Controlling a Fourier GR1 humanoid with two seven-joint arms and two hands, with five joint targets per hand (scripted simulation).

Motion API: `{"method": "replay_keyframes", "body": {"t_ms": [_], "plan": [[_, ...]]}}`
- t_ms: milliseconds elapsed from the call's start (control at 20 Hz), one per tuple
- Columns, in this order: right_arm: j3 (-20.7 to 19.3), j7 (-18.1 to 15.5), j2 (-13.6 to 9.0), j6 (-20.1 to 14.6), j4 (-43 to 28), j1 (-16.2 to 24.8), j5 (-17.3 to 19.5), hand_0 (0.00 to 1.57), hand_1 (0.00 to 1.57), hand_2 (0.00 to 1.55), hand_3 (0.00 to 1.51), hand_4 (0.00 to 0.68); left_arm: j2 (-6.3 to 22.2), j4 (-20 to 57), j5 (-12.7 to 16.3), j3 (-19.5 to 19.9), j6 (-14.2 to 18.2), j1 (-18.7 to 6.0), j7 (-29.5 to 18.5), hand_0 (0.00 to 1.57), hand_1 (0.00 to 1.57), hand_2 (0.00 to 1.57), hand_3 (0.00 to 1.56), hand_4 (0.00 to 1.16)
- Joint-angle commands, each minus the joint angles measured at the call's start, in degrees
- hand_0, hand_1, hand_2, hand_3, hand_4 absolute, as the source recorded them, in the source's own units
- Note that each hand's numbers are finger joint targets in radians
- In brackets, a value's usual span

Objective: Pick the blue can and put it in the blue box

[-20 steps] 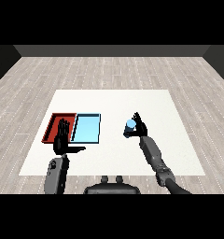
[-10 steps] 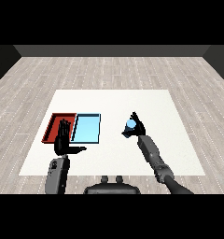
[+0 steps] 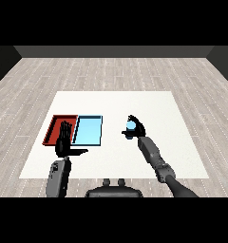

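Note:
The blue can (image 3: 130, 127) is right of the table's middle, with my right hand (image 3: 136, 128) curled round it; the can looks slightly raised, though I cannot tell whether it touches the table. The light blue tray (image 3: 88, 130) lies left of centre, well apart from the can. My left hand (image 3: 64, 141) stands with straight fingers over the near edge of the red tray (image 3: 55, 124), thumb pointing right, holding nothing.
The red tray and the light blue tray lie side by side at the left of the white table (image 3: 149, 104). Bare white table lies between the blue tray and my right hand. Wooden floor surrounds the table.
My right hand with the blue can has shifted slightly left and up. The left hand has stayed in place.

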Motion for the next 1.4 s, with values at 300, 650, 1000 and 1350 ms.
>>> {"method": "replay_keyframes", "body": {"t_ms": [300, 650, 1000, 1350], "plan": [[1.2, 6.6, -2.1, -5.2, 0.5, -3.4, 1.7, 1.56, 1.56, 1.49, 1.44, 0.683, -1.0, -3.1, 0.0, -1.4, -1.8, 5.4, -2.0, 0.00, 0.00, 0.00, 0.00, 0.00], [4.2, 7.0, -0.3, -7.5, -12.5, 1.3, 2.8, 1.50, 1.50, 1.46, 1.42, 0.657, -0.4, 0.6, -1.2, -1.4, -0.8, 1.4, -0.7, 0.00, 0.00, 0.00, 0.00, 0.00], [4.5, 2.8, 0.0, -6.4, -12.0, 1.1, 3.9, 1.49, 1.49, 1.46, 1.41, 0.652, -2.3, 4.2, -4.2, -5.7, 0.5, -0.4, 0.2, 0.00, 0.00, 0.00, 0.00, 0.00], [8.2, 6.5, 1.2, -6.5, -27.6, 4.6, 4.2, 1.43, 1.43, 1.44, 1.42, 0.666, -2.3, 6.7, -2.5, -11.1, 1.5, -3.8, 4.2, 0.00, 0.00, 0.00, 0.00, 0.00]]}}
